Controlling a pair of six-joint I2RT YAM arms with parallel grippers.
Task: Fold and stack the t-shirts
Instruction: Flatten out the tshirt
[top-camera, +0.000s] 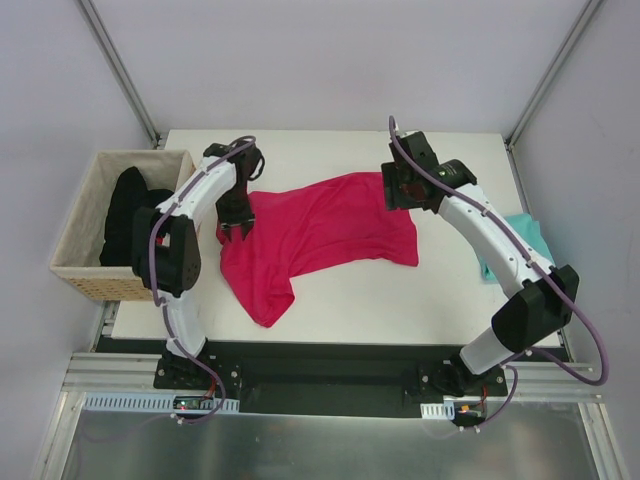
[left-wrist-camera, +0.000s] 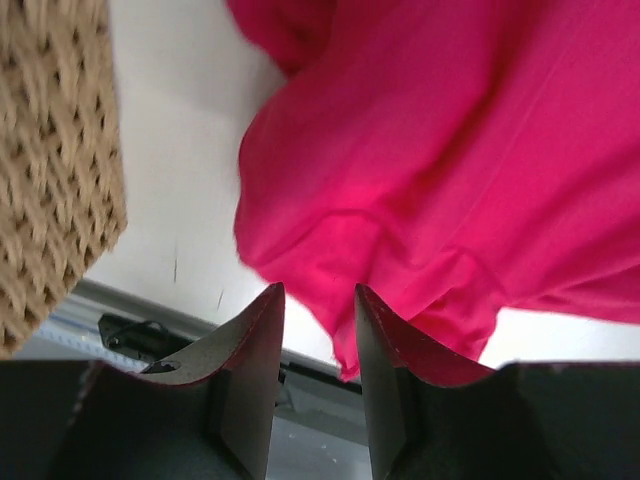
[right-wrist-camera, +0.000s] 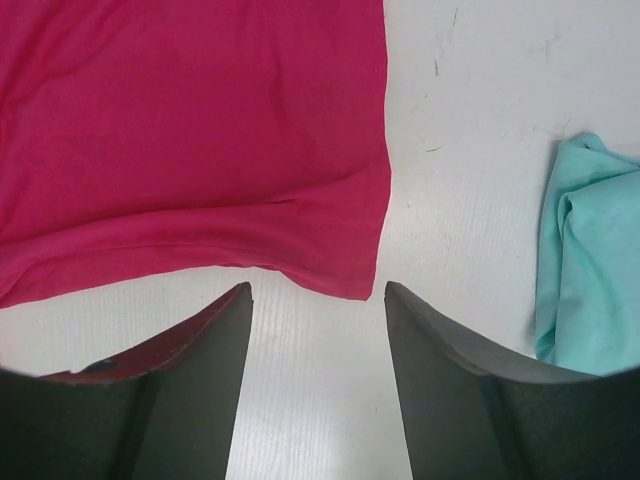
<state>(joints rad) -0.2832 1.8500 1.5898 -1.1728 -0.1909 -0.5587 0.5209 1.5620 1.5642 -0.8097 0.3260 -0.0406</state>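
Note:
A crimson-pink t-shirt (top-camera: 320, 235) lies spread and rumpled across the middle of the white table (top-camera: 400, 300). My left gripper (top-camera: 238, 228) hovers at its left edge. In the left wrist view the jaws (left-wrist-camera: 318, 300) stand apart, and a fold of the pink t-shirt (left-wrist-camera: 450, 180) shows just beyond and between the tips, not pinched. My right gripper (top-camera: 400, 190) is at the shirt's far right corner. It (right-wrist-camera: 318, 292) is open, and the pink t-shirt's corner (right-wrist-camera: 355, 285) lies on the table just past the tips. A teal t-shirt (top-camera: 525, 240) (right-wrist-camera: 590, 260) lies crumpled at the right edge.
A woven wicker basket (top-camera: 85, 270) (left-wrist-camera: 50, 150) holding dark cloth (top-camera: 130, 215) stands off the table's left side, close to my left arm. Metal frame posts rise at the back corners. The table's near edge runs just in front of the arm bases.

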